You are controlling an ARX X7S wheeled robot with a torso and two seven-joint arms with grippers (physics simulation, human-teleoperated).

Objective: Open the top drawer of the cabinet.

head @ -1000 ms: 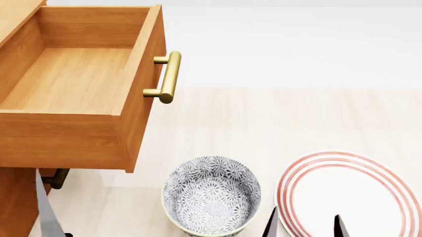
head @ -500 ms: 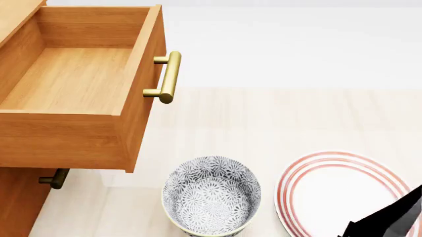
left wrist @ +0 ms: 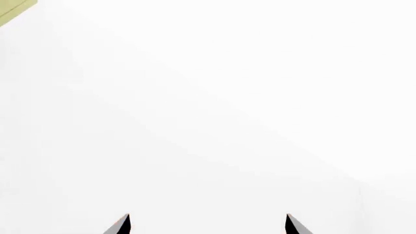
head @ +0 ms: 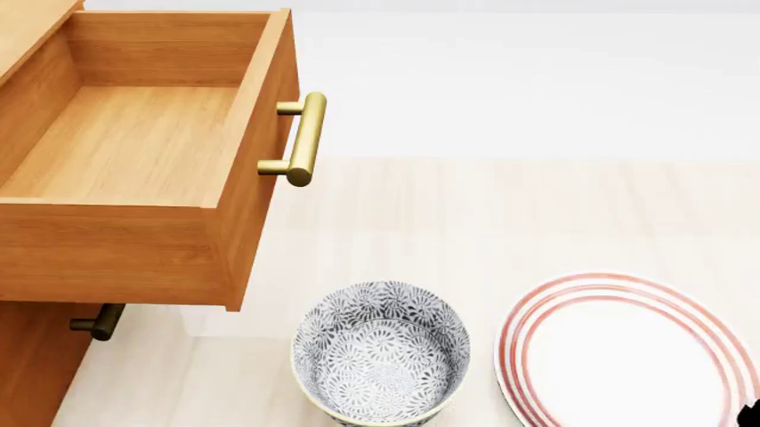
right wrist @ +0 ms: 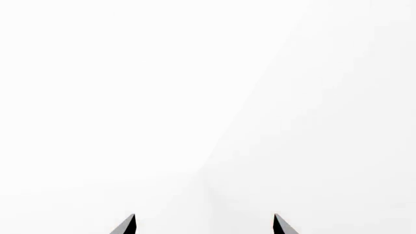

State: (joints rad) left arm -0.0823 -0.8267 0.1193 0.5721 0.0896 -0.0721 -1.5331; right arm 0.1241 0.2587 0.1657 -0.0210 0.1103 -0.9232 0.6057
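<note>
In the head view the top drawer [head: 131, 151] stands pulled far out of the cabinet [head: 30, 365], its wooden tray bare inside. Its brass bar handle [head: 303, 138] is free, with no gripper near it. A lower drawer's handle [head: 98, 322] peeks out beneath it. My left gripper [left wrist: 208, 224] shows only in the left wrist view, fingertips wide apart and open, facing blank white. My right gripper [right wrist: 203, 224] is likewise open in the right wrist view, holding nothing. Only a black sliver of the right arm [head: 750, 414] shows at the head view's lower right corner.
A grey patterned bowl [head: 380, 351] stands on the pale table in front of the drawer. A white plate with red rings [head: 624, 351] lies to its right. A yellow-green scrap [left wrist: 16, 9] shows in a corner of the left wrist view.
The left finger and the right fingertips seen low in the head view a second ago have withdrawn. The right arm has slid out at the lower right corner. The drawer has not moved.
</note>
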